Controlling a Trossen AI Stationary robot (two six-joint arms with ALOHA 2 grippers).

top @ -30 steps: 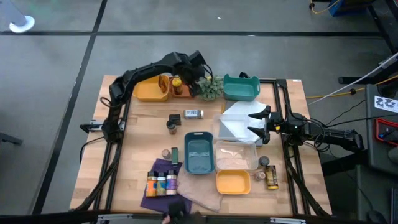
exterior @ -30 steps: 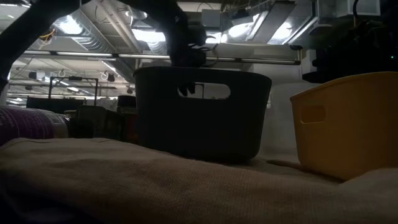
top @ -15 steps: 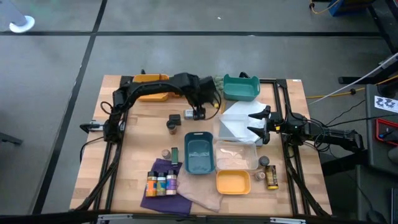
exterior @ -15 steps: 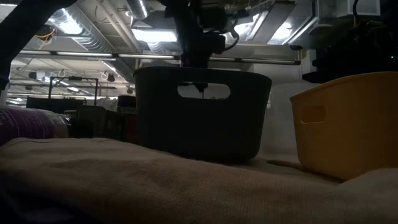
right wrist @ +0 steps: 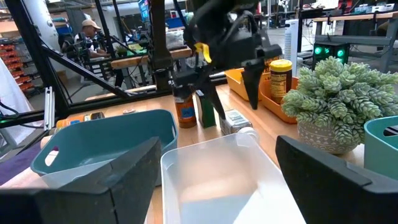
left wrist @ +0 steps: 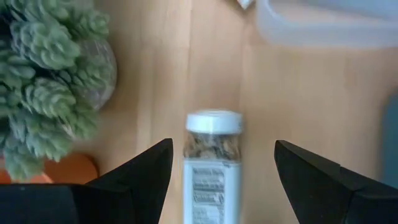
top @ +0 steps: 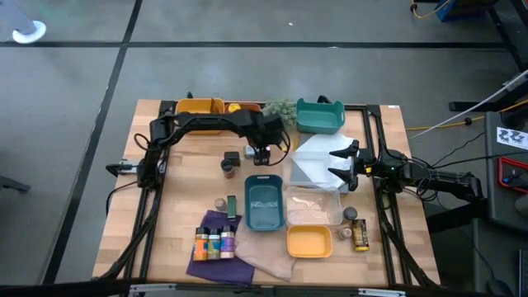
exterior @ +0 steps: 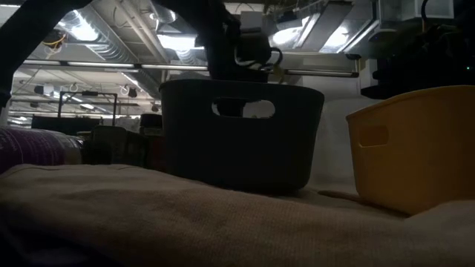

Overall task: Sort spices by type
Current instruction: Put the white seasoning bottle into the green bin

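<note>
**Q —** Change over the last second, and bearing on the sorting?

**A —** Left gripper (left wrist: pixel 224 146) swung away from the yellow and orange trays at the far edge. Now poised just beyond the far end of the slate-blue plastic tray (top: pixel 264 180), directly above the white-capped glass spice jar (left wrist: pixel 212 158) lying on its side. Fingers spread, one to each side of the jar, nothing grasped yet. Probably the start of a fresh pick — jar bracketed, descent and closing still to come.

**Q —** Right gripper?

**A —** Right gripper (top: pixel 340 162) waiting to the right of the blue tray's far end, over a white sheet (top: pixel 313 161); fingers wide apart, empty.

**Q —** Count of spices?

**A —** Ten countable from above:
- the lying jar;
- one dark-lidded jar (top: pixel 228 162) upright off the blue tray's far-left corner;
- one small jar (top: pixel 220 202) just left of the tray;
- three in a row (top: pixel 214 242) on a purple cloth off its near-left corner;
- three (top: pixel 356 227) well to its right;
- one yellow-lidded jar (top: pixel 235 106) already in the orange tray.

**Q —** Containers?

**A —** Two yellow trays, one orange, one teal-green, one slate-blue, and one clear tub (top: pixel 313 206) touching the blue tray's right side. Also one green spiky plant (top: pixel 279 108) well beyond the far end.
</note>
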